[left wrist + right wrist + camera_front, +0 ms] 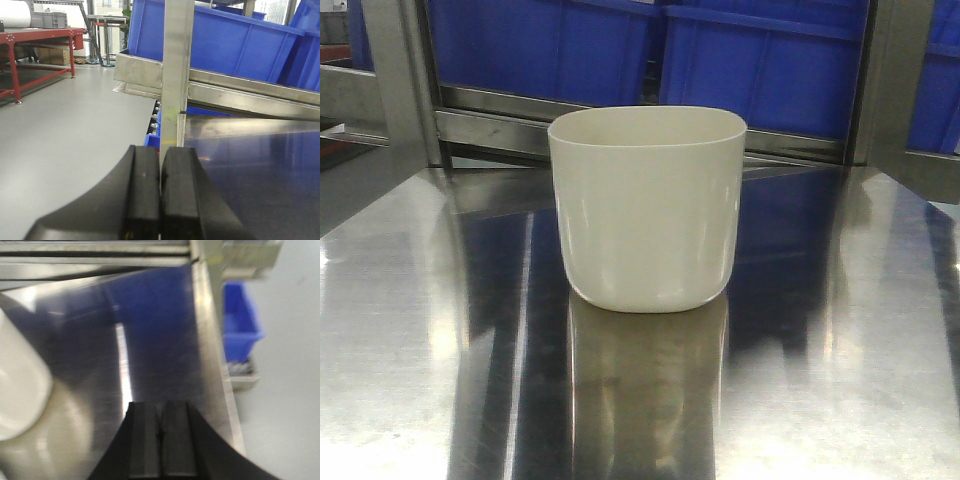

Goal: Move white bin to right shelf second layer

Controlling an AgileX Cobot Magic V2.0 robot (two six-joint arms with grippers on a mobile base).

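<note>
Fingers first: left fingers (145,190) are pressed together, pad against pad with only a thin seam between, holding nothing. Right fingers (145,440) are likewise pressed together and empty, at the bottom centre of their blurred view.

White bin (645,210) stands upright, mouth up, in the centre of the front view, resting on the steel worktop (420,350) with its reflection below it. Nothing touches it. Its mouth is a rounded square, so no strong long axis shows across the top; the walls taper to a narrower base.

Key relation: in the right wrist view the white bin (20,395) sits at the left edge of the frame, left of the fingertips and apart from them. The right fingers point past it, up the frame across bare worktop (160,330) toward the far edge. The left wrist view shows no bin at all, only an upright steel post (175,60), a sloped steel rack rail (240,92) carrying blue crates (225,40), and worktop at the lower right of the frame.

Judgement: the right arm looks the nearer and better placed. Before any grasp its fingers would need to spread and swing toward the left of their frame to line up on a wall or the rim. The glossy, tapered walls may slip in a side pinch; a rim hold looks safer.

Blue crates (760,60) fill the rack behind the bin in the upper front view.
</note>
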